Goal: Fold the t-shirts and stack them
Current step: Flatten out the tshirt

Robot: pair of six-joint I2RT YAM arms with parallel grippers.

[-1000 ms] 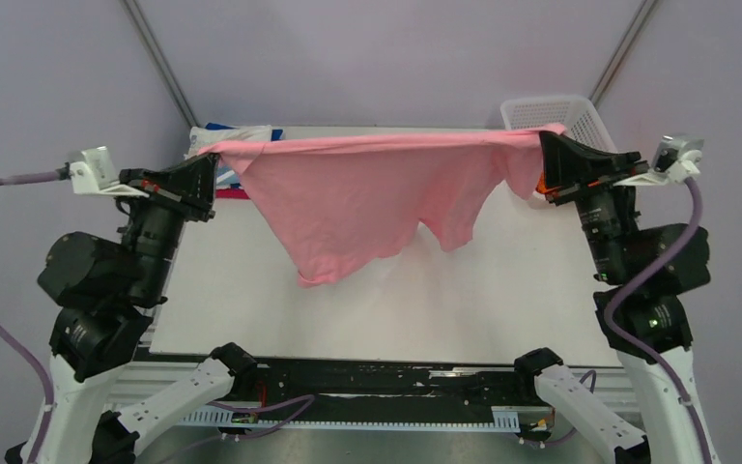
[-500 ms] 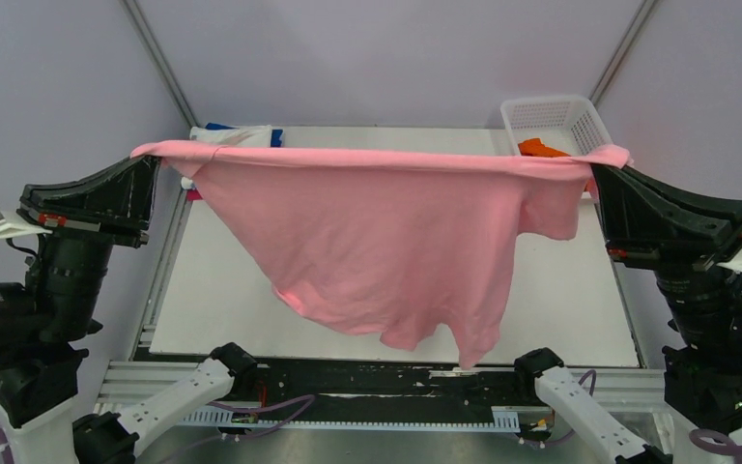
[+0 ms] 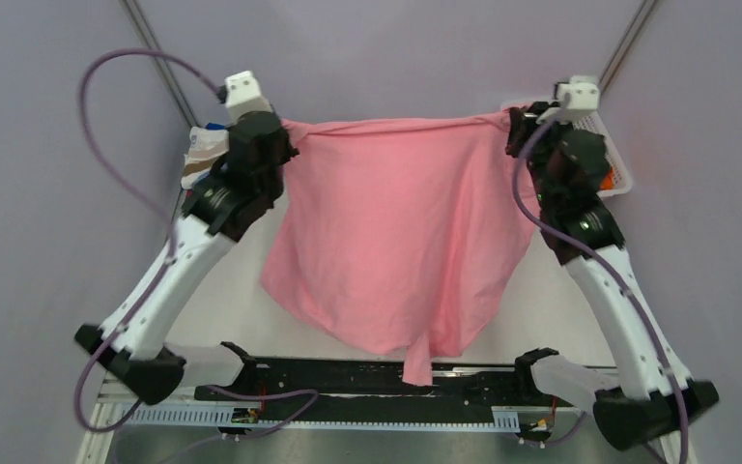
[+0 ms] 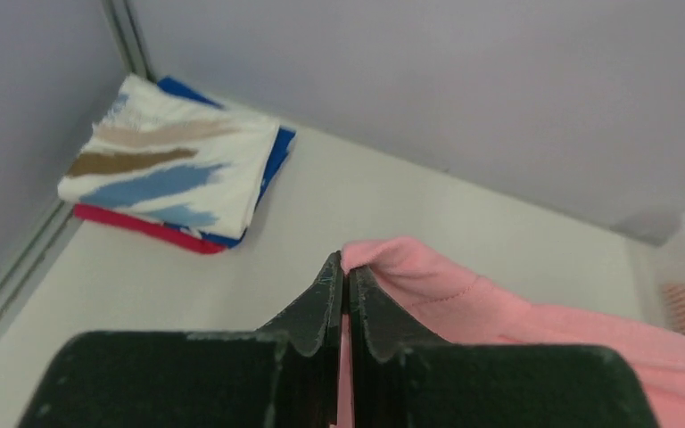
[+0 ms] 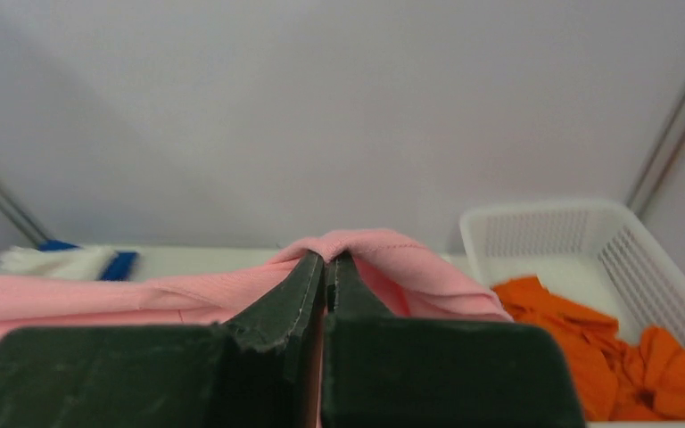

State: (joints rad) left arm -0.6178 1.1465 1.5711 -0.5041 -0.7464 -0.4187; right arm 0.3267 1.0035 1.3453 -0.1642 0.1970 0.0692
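The light pink t-shirt (image 3: 396, 232) hangs spread between my two grippers above the table, its lower end drooping past the near table edge. My left gripper (image 3: 285, 140) is shut on its left top corner; the pinch shows in the left wrist view (image 4: 346, 267). My right gripper (image 3: 515, 128) is shut on its right top corner, also seen in the right wrist view (image 5: 325, 260). A folded stack (image 4: 174, 160) of white streaked, blue and magenta shirts lies at the far left corner. An orange shirt (image 5: 615, 348) lies in the basket.
The white lattice basket (image 5: 669, 267) stands at the far right corner, just beyond my right gripper. The white table top (image 4: 464, 214) lies under the hanging shirt. Grey walls and slanted metal poles (image 3: 155, 58) enclose the back.
Both arms have moved from high and wide to lower and closer together over the table. The pink shirt went from stretched wide to hanging narrower and longer, its hem reaching the near edge.
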